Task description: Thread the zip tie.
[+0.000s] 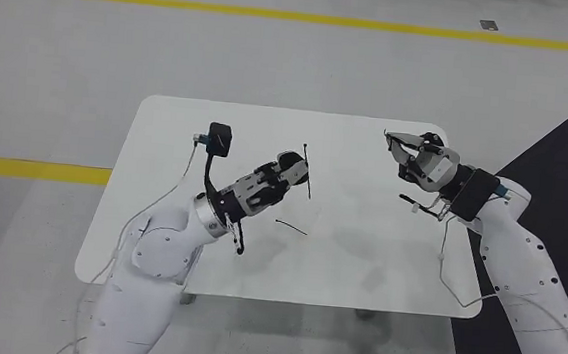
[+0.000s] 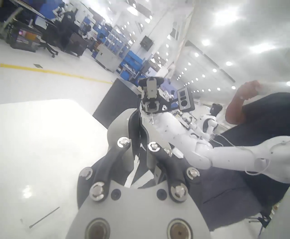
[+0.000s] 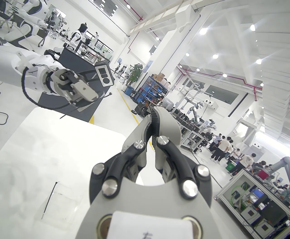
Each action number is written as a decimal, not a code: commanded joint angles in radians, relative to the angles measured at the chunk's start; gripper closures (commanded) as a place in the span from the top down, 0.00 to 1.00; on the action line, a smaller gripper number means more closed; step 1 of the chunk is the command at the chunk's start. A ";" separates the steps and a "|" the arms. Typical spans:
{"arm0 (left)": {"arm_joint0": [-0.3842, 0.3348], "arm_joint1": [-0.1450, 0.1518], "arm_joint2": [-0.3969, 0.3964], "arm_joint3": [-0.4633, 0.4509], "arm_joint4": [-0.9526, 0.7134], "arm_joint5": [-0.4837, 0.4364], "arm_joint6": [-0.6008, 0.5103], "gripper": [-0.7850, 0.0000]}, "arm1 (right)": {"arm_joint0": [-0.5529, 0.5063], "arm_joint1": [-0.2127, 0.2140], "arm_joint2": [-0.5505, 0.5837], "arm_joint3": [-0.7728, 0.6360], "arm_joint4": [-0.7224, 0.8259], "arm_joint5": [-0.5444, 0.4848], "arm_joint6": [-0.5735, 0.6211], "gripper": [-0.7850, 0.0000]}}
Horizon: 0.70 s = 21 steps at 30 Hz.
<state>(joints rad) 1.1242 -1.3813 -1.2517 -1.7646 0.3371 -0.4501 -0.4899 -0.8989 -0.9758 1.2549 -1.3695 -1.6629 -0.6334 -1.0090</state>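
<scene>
Table [image 1: 377, 275]: white with rounded corners; both arms are over it, one on each side.
Left claw [image 1: 295, 168]: held above the left-middle of the table, pointing toward the other arm. Its fingers are clamped on a zip tie, which is pinched between their tips.
Right claw [image 3: 155, 111]: raised over the right side of the table near the far edge, pointing toward the left claw and well apart from it. Its fingers are pressed together on a thin black zip tie.
Zip tie [image 1: 307, 171] in the left claw: a thin black strip gripped partway along its length. It sticks out past the left claw's fingers on both sides and is off the table. From the right wrist camera, its small square head is the end farther from the table.
Loose zip tie [image 1: 291, 227]: a third thin black strip lying flat on the table, just on the robot's side of the left claw. Neither claw touches it.
</scene>
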 commanded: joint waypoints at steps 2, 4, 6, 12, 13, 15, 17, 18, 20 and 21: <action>0.028 -0.007 0.019 -0.037 0.127 0.061 0.192 0.00 | -0.058 -0.002 0.011 -0.017 -0.052 0.214 0.014 0.00; 0.040 -0.011 0.034 -0.050 0.178 0.080 0.278 0.00 | -0.089 -0.003 0.018 -0.022 -0.081 0.323 -0.002 0.00; 0.045 -0.014 0.041 -0.052 0.241 0.113 0.344 0.00 | -0.111 -0.006 0.027 -0.025 -0.136 0.467 0.010 0.00; 0.035 -0.021 0.100 -0.039 0.223 0.119 0.336 0.00 | -0.155 -0.018 0.003 -0.051 -0.180 0.625 0.015 0.00; 0.035 -0.021 0.100 -0.039 0.223 0.119 0.336 0.00 | -0.155 -0.018 0.003 -0.051 -0.180 0.625 0.015 0.00; 0.035 -0.021 0.100 -0.039 0.223 0.119 0.336 0.00 | -0.155 -0.018 0.003 -0.051 -0.180 0.625 0.015 0.00; 0.035 -0.021 0.100 -0.039 0.223 0.119 0.336 0.00 | -0.155 -0.018 0.003 -0.051 -0.180 0.625 0.015 0.00; 0.035 -0.021 0.100 -0.039 0.223 0.119 0.336 0.00 | -0.155 -0.018 0.003 -0.051 -0.180 0.625 0.015 0.00; 0.037 -0.022 0.103 -0.041 0.214 0.118 0.338 0.00 | -0.155 -0.018 0.003 -0.051 -0.180 0.625 0.015 0.00; 0.049 -0.024 0.117 -0.051 0.176 0.105 0.350 0.00 | -0.156 -0.017 0.003 -0.053 -0.187 0.630 0.022 0.00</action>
<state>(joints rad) 1.1633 -1.4037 -1.1466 -1.8082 0.5537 -0.3348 -0.1497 -1.0542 -0.9933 1.2575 -1.4209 -1.8436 -0.0085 -0.9931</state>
